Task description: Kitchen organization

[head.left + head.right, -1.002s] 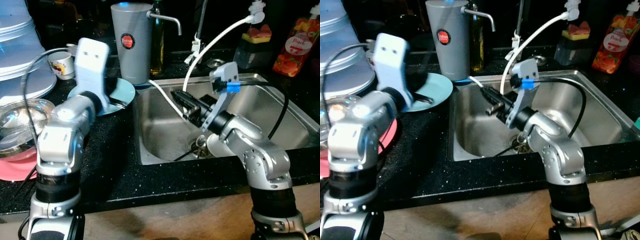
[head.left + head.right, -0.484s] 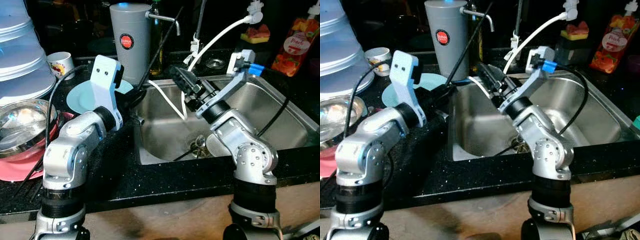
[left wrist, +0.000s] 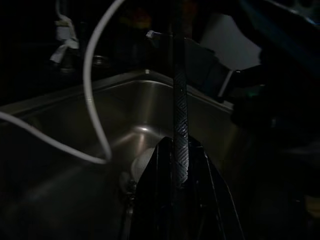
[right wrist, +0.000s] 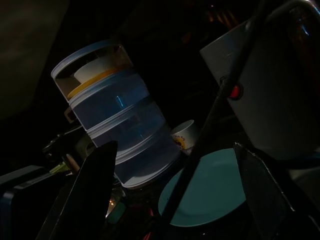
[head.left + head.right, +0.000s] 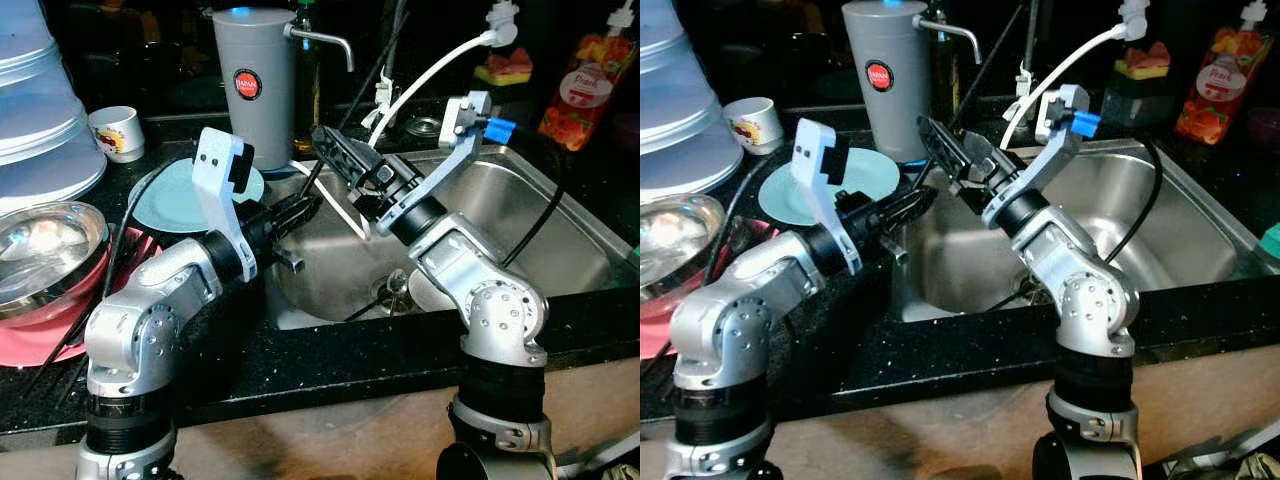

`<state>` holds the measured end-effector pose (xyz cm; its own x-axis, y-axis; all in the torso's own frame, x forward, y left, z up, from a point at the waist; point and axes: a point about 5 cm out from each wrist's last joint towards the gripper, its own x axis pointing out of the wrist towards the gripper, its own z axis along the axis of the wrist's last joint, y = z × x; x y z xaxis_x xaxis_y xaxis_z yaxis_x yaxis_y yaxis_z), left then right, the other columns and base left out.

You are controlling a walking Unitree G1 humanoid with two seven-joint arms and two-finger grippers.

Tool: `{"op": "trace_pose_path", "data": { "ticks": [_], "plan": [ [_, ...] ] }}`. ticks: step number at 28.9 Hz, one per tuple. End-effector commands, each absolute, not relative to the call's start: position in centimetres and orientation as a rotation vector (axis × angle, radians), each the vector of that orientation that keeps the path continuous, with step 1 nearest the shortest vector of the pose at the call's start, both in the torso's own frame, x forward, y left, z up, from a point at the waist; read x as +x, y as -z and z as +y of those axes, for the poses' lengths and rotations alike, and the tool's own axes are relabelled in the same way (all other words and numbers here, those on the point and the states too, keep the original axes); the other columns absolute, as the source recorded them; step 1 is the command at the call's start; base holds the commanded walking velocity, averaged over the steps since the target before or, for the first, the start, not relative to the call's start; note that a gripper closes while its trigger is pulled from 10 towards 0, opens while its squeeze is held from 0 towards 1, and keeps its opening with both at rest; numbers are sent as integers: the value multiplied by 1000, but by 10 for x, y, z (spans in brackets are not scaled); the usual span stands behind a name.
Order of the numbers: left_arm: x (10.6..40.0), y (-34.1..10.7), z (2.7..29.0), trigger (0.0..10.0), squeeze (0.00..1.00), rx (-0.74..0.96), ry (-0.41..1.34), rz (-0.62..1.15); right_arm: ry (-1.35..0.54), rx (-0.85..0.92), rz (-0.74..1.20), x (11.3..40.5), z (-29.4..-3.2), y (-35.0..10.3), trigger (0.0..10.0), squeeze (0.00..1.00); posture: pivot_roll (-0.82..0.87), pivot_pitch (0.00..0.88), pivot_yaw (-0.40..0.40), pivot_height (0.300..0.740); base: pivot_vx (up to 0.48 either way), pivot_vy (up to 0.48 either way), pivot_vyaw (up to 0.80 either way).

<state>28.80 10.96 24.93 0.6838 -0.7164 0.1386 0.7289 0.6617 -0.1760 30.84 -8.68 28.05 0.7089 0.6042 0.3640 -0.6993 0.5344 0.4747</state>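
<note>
My left gripper [image 5: 303,206] hovers over the left rim of the steel sink [image 5: 560,235], shut on a long thin black utensil [image 5: 365,90] that slants up and back past the tap. In the left wrist view the utensil [image 3: 179,115] runs out from between the closed fingers [image 3: 162,200]. My right gripper [image 5: 330,150] is raised above the sink's back left corner. It points left toward the light blue plate [image 5: 170,190] with its fingers [image 4: 92,195] spread open and empty. The utensil crosses in front of that gripper without touching it.
A grey canister with a spout [image 5: 255,85] stands behind the plate. Around them are a white cup [image 5: 113,132], stacked plastic containers [image 5: 40,110] and a steel bowl [image 5: 45,250] on a pink plate [image 5: 35,340]. A white hose [image 5: 430,70] arcs over the sink. A pump bottle [image 5: 585,85] stands at the back right.
My left gripper swung from over the blue plate to the sink's left rim, now with the black utensil in it. My right gripper rose higher above the sink and turned left.
</note>
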Motion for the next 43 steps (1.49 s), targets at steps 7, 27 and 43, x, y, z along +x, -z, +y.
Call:
{"op": "trace_pose_path", "data": {
  "ticks": [7,27,43],
  "plan": [
    [283,-247,110,0,0,-208,843,-32,-758,670,-160,311,-89,-283,0,0,19,0,14,740,0,0,0],
    [284,-242,112,0,0,-177,828,7,-718,664,-169,315,-95,-282,0,0,29,0,8,740,0,0,0],
    [298,-236,134,10000,0,-45,622,46,-468,578,-227,340,-130,-278,0,0,39,0,11,740,0,0,0]
  ]
}}
